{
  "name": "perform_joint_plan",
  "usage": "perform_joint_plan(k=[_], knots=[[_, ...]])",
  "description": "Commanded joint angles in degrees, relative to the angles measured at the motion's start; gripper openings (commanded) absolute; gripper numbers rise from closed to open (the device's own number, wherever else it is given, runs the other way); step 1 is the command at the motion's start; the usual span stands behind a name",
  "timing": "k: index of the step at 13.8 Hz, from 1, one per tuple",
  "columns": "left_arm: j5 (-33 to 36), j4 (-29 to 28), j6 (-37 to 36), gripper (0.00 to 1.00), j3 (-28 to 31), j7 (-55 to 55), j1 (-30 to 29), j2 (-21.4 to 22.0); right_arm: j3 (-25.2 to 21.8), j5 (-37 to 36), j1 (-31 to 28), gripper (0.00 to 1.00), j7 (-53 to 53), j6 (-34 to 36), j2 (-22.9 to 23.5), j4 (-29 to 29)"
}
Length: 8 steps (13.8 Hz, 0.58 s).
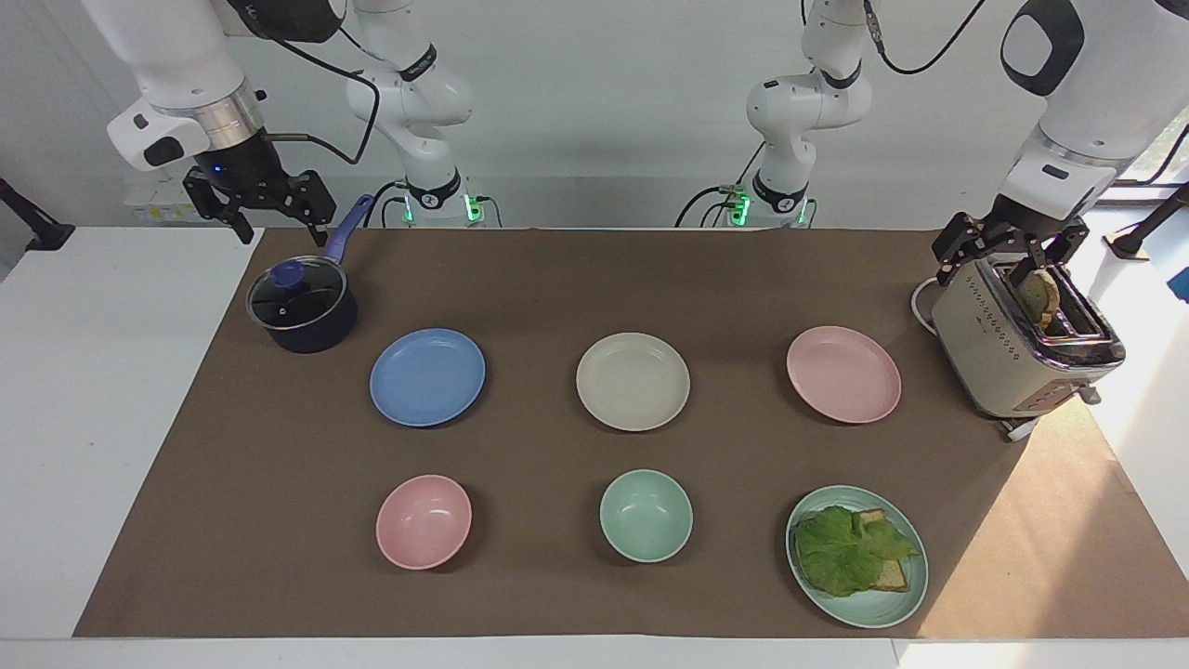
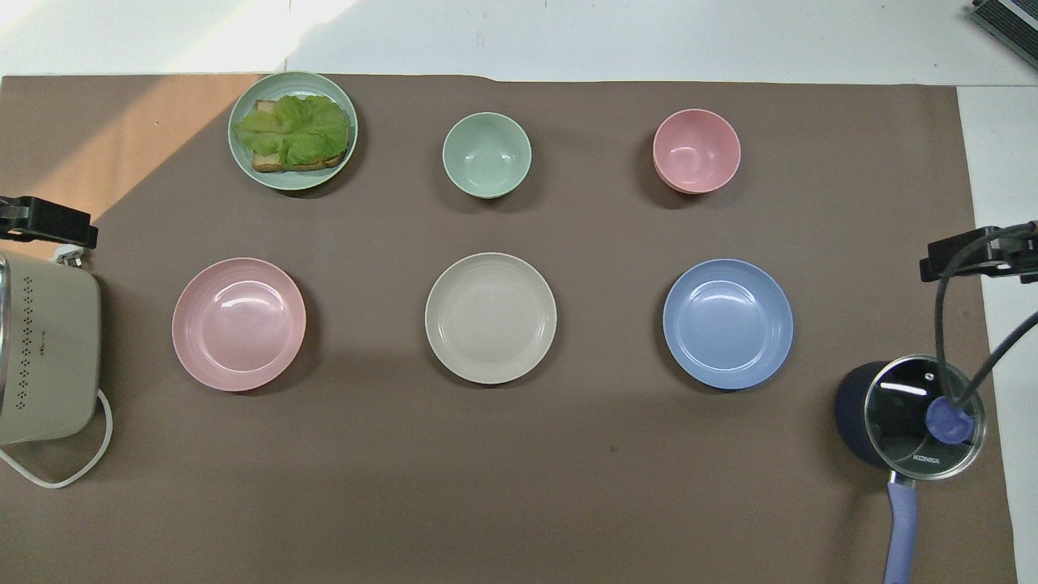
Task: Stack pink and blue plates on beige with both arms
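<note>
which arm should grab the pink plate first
Left. Its end effector hangs open over the toaster beside the pink plate; the right end effector is over the pot, by the blue plate.

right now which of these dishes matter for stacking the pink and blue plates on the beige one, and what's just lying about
For the job:
- pink plate
- blue plate
- beige plate, between them
- left gripper, open over the toaster
- right gripper, open above the saucepan

Just lying about:
- pink bowl
- mint-green bowl
- green plate with lettuce and toast
- toaster
- saucepan
</note>
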<state>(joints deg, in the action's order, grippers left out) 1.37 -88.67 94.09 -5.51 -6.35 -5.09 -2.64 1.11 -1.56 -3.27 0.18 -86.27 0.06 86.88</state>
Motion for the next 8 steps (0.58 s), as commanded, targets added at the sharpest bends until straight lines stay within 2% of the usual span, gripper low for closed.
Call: perform_joint_plan(k=[1,8], knots=[[1.00,-3.70,1.98,1.00,0.06,-0.51,-0.62,2.91,0.47,-0.37,-0.42,1.00,1.23,0.14,-0.41,0.40],[0.04,-4.05,1.98,1.00,0.06,-0.51,-0.71,2.99,0.39,-0.37,-0.42,1.00,1.06,0.05,-0.32,0.40]])
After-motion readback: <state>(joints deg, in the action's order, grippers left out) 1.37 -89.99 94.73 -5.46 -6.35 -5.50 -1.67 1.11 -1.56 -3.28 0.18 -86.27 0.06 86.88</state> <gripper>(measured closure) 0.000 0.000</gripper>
